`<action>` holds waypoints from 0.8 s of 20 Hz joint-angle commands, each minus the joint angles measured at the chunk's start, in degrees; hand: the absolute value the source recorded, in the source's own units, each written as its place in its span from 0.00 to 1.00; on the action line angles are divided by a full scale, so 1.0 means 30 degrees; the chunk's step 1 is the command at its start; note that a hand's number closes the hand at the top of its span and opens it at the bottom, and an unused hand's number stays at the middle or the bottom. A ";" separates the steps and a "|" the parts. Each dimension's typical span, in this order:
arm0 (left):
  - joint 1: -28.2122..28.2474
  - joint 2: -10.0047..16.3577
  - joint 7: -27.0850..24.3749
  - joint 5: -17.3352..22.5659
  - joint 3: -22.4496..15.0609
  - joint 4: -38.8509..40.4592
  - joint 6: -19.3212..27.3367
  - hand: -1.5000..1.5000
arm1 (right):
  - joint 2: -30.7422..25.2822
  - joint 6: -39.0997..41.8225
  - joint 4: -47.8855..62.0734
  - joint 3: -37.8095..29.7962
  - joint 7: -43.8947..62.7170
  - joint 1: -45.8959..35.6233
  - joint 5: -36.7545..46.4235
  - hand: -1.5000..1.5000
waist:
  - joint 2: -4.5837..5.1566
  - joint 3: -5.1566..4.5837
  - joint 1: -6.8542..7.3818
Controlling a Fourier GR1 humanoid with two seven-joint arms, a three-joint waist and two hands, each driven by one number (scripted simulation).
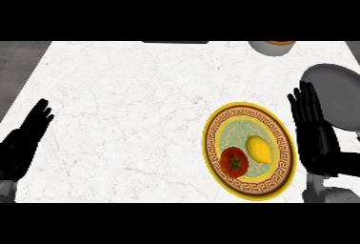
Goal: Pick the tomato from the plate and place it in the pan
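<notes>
The tomato is sitting on the plate, just beside a lemon. The right hand is hovering between plate and pan, its fingers straight and holding nothing. I think it should be reaching over and closing on the tomato only, not bumping the lemon.

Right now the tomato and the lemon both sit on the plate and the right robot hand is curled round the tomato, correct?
Not quite. The head view shows the right robot hand open, standing between the plate and the pan, clear of the tomato. The tomato and the lemon do both sit on the plate.
</notes>
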 commanded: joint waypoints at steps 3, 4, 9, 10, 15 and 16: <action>-0.0054 -0.1424 -0.1118 -0.0294 -0.0636 -0.2503 0.0311 0.50 | -0.0769 0.3533 -0.1122 0.1567 -0.1681 -0.1217 -0.0169 1.00 | -0.0117 -0.0438 -0.0493; -0.1086 -0.2819 -0.1453 -0.0960 -0.1565 -0.2299 0.1182 0.50 | -0.1040 0.4911 -0.1615 0.1980 -0.2183 -0.1650 -0.0671 1.00 | -0.0072 -0.0434 -0.0857; -0.0442 -0.4951 -0.3076 -0.1571 -0.3348 -0.2769 0.0977 0.50 | -0.2556 0.3121 -0.2318 0.0383 -0.4873 0.2639 0.2063 0.00 | -0.0060 -0.0455 -0.1456; -0.0345 -0.5853 -0.2853 -0.2693 -0.4265 -0.3424 0.2410 0.50 | -0.2636 0.3371 -0.3647 0.1008 -0.4915 0.3608 0.2348 0.00 | -0.0101 -0.0454 -0.1406; -0.0185 -0.5690 -0.3907 -0.2689 -0.3925 -0.2457 0.1283 0.50 | -0.5244 0.5448 -0.1982 -0.0460 -0.9314 0.5492 0.4158 0.00 | -0.0024 -0.0458 -0.1109; -0.1277 -0.6131 -0.1863 -0.2853 -0.4157 -0.2936 0.1970 0.50 | -0.5468 0.5583 -0.2445 -0.1164 -0.9054 0.5446 0.3762 0.00 | -0.0025 -0.0454 -0.1114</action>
